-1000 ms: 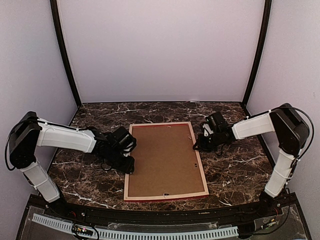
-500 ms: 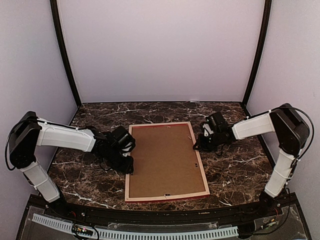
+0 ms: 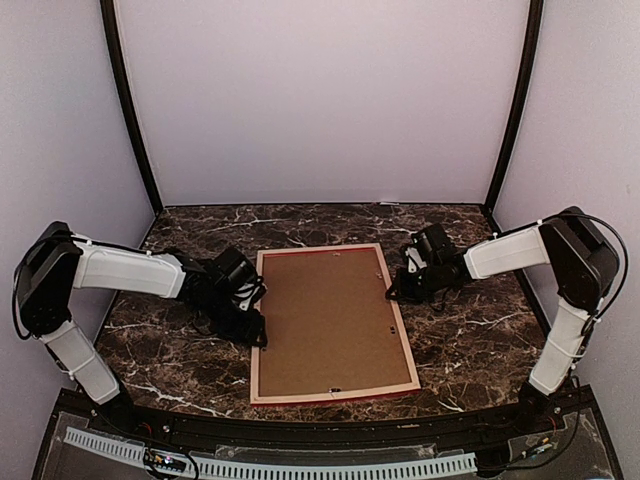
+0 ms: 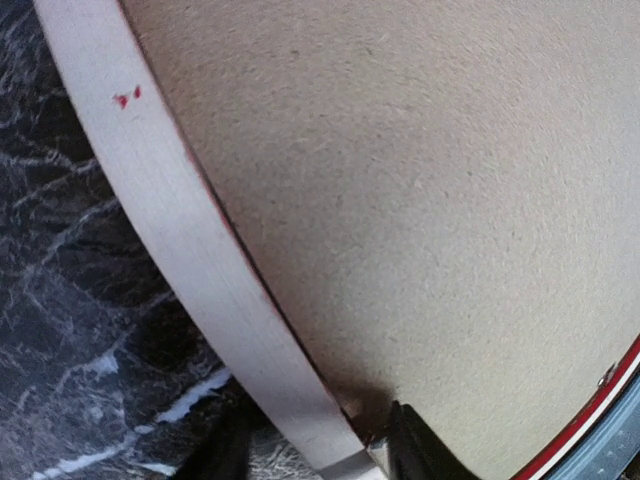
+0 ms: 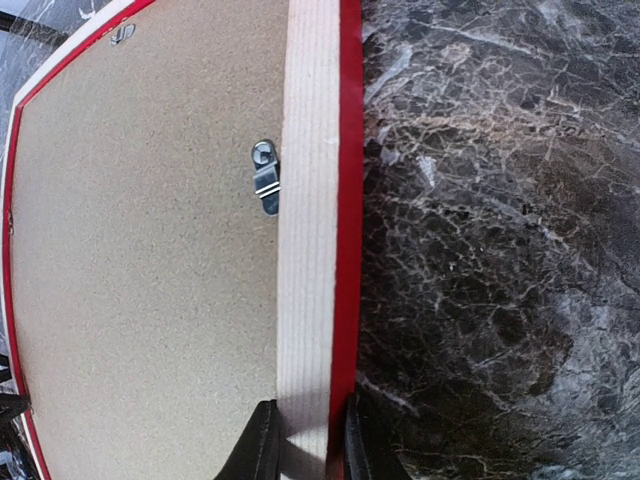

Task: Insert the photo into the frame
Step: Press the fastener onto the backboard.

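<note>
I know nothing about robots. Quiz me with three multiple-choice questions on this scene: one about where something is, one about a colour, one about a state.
1. Where is the right claw?
A) at the right rail of the frame
B) over the frame's middle
C) against the back wall

2. What colour is the frame's outer edge?
A) blue
B) red
C) green

3. How does the frame lie?
A) propped upright
B) flat, glass side up
C) flat, back side up

Answers:
1 A: the right wrist view shows the claw's two fingers on either side of the right rail.
2 B: a red strip runs along the outside of the pale rail.
3 C: the brown backing board and a metal clip face up, with the frame flat on the table.
</note>
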### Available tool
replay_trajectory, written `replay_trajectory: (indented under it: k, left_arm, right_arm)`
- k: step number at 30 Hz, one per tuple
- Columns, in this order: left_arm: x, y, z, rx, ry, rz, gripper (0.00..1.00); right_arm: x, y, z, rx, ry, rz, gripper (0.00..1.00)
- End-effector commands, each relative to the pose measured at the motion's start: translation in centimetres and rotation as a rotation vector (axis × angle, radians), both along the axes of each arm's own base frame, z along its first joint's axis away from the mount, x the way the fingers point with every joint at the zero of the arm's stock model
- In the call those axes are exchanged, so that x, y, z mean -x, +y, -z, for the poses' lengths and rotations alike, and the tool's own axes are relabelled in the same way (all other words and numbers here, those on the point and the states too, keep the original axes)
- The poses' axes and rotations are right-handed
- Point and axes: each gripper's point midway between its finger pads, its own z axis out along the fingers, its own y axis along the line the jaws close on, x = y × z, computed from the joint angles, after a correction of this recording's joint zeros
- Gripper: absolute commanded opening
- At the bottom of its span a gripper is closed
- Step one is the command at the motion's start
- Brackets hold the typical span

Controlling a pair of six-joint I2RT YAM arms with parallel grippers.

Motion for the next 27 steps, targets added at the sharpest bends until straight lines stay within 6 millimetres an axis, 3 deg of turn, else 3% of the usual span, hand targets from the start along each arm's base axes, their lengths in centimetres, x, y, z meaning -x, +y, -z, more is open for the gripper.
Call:
replay_trajectory:
  k: [1,4,10,20,27]
  left_arm:
    - [0.4,0.7,-1.4,0.044,0.025,-0.008,0.59]
    - [-1.1,0.6,-2.4,0.074,-0.015,-0.035,0.72]
    - [-3.8,0.7,-2.9,0.085,-0.066,-0.073,0.84]
    - [-6.6,1.5,-0.7,-0.026,-0.105,-0.11,0.85]
    - [-6.6,1.2,0.7,-0.033,-0.077,-0.108,0.76]
  right_arm:
    - [2.3,-1.9,3.5,0.077,0.128,0.021,0.0]
    - [2.1,-1.9,3.1,0.076,0.119,0.019,0.0]
    - [2.1,-1.8,2.7,0.068,0.111,0.013,0.0]
    - [2.1,-1.3,2.0,0.048,0.101,-0.01,0.0]
    - [2.2,-1.3,2.3,0.043,0.107,-0.009,0.0]
